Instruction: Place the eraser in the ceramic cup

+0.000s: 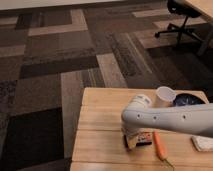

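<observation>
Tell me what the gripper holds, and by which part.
Nothing yet: the gripper is down at the eraser, and its jaws are still open.

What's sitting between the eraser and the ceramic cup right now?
In the camera view, only the robot's own arm crosses between the eraser and the ceramic cup. The gripper is down at the eraser.
</observation>
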Controlling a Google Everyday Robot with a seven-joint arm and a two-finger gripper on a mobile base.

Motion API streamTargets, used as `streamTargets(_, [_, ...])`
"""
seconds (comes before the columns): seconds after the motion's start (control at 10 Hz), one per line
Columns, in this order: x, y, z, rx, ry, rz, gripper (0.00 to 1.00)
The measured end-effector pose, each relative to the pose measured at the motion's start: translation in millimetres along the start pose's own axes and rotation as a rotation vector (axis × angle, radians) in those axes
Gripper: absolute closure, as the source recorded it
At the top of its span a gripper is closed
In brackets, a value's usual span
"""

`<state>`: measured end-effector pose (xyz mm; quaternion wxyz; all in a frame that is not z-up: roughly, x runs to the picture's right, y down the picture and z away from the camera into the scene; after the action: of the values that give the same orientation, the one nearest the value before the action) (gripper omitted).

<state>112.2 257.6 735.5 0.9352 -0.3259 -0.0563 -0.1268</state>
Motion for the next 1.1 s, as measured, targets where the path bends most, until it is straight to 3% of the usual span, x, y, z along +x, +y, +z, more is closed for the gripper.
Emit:
streamTargets(0.1, [2.8, 1.9, 1.0, -0.020, 0.013, 0.024, 0.53])
streamTargets(0.3, [9.6, -0.1, -4.1, -0.053, 0.050, 0.072, 0.90])
streamTargets(0.4, [13.2, -2.2, -12.6, -0.072, 0.069, 0.109, 1.00])
streamTargets(0.5, [12.3, -5.5, -18.8, -0.077, 0.076, 0.124, 1.00])
streamTargets(0.8, [12.7, -30.2, -68.9, -0.071, 0.125, 0.147, 1.00])
streamTargets(1.0, [36.1, -48.5, -105.5, -0.028, 0.147, 0.199, 1.00])
streamTargets(1.1, [35.0, -48.2, -105.1, -0.030, 0.144, 0.200, 1.00])
